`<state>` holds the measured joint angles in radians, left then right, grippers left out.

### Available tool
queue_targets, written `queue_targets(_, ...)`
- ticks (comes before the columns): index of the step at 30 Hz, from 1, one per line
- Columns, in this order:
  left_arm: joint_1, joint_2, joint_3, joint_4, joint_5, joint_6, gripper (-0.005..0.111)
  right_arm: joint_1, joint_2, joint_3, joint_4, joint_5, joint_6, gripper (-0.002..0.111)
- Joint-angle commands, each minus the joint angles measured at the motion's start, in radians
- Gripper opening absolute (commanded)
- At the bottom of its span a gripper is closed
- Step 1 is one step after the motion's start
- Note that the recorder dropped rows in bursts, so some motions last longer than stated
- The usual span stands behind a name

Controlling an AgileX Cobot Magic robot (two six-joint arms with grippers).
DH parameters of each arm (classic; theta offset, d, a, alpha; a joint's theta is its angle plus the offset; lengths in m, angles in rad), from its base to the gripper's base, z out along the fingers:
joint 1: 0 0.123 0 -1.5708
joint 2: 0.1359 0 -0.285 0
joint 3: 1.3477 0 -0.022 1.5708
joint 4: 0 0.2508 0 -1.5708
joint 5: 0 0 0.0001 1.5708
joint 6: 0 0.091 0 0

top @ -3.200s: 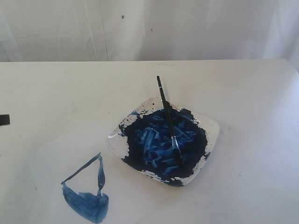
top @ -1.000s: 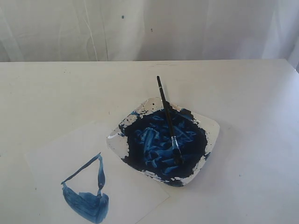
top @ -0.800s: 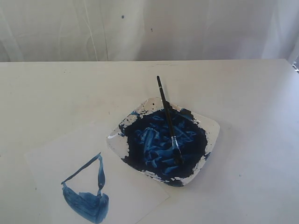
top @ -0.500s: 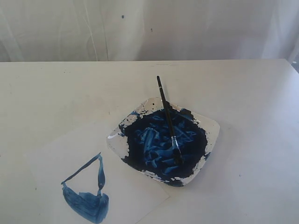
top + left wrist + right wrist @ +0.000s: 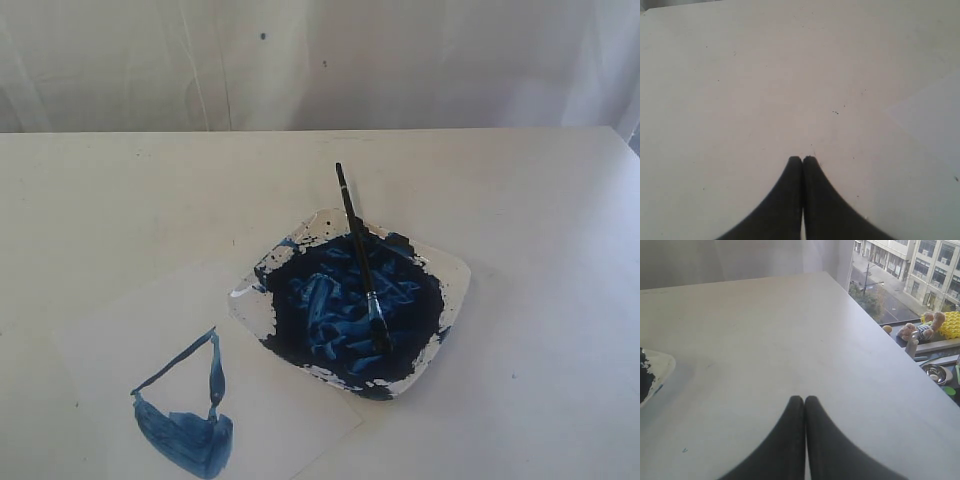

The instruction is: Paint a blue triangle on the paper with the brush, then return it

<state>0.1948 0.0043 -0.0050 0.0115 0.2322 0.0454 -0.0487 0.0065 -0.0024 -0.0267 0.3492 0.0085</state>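
Note:
The brush (image 5: pixel 359 255) lies across the paint-covered plate (image 5: pixel 455 275), its black handle sticking out over the far rim and its bristles in the dark-blue paint. The blue triangle (image 5: pixel 190 415) is painted on the paper (image 5: pixel 130 330) at the front left of the exterior view. A corner of the paper (image 5: pixel 935 117) shows in the left wrist view. Neither arm appears in the exterior view. My left gripper (image 5: pixel 802 159) is shut and empty above bare table. My right gripper (image 5: pixel 804 399) is shut and empty, with the plate's rim (image 5: pixel 662 367) off to one side.
The white table (image 5: pixel 520 180) runs to a white curtain behind. In the right wrist view the table's edge (image 5: pixel 875 322) drops off beside a window; a stuffed toy (image 5: pixel 920 330) and a metal bowl (image 5: pixel 937 372) lie beyond it.
A dark object at the left edge of the exterior view 3.2 s ago is gone. Brush, plate and paper have not moved.

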Motion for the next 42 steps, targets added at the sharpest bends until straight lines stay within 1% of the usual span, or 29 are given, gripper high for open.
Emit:
queue_targets(1,0.001,-0.004,0.005,-0.011,0.005,0.004,0.000,0.001,-0.007,0.002,-0.009,0.000,-0.008,0.000)
queue_targets(6,-0.003,-0.004,0.005,-0.011,0.005,0.004,0.000,0.001,-0.007,0.002,-0.009,0.000,-0.008,0.000)
queue_targets(11,-0.043,-0.004,0.005,-0.011,0.005,0.004,0.000,0.001,-0.007,0.002,-0.009,0.000,-0.008,0.000)
queue_targets(15,-0.043,-0.004,0.005,-0.011,0.005,0.004,0.000,0.004,-0.007,0.002,-0.009,0.000,-0.008,0.000)
queue_targets(24,-0.043,-0.004,0.005,-0.011,0.005,0.004,0.000,0.095,-0.007,0.002,-0.009,-0.001,-0.008,0.000)
queue_targets(29,-0.043,-0.004,0.005,-0.011,0.005,0.004,0.000,0.186,-0.007,0.002,-0.009,-0.001,-0.008,0.000)
queue_targets(33,-0.043,-0.004,0.005,-0.011,0.005,0.004,0.000,0.229,-0.007,0.002,-0.009,-0.001,-0.008,0.000)
queue_targets(42,-0.043,-0.004,0.005,-0.011,0.005,0.004,0.000,0.240,-0.007,0.002,-0.009,-0.001,-0.008,0.000)
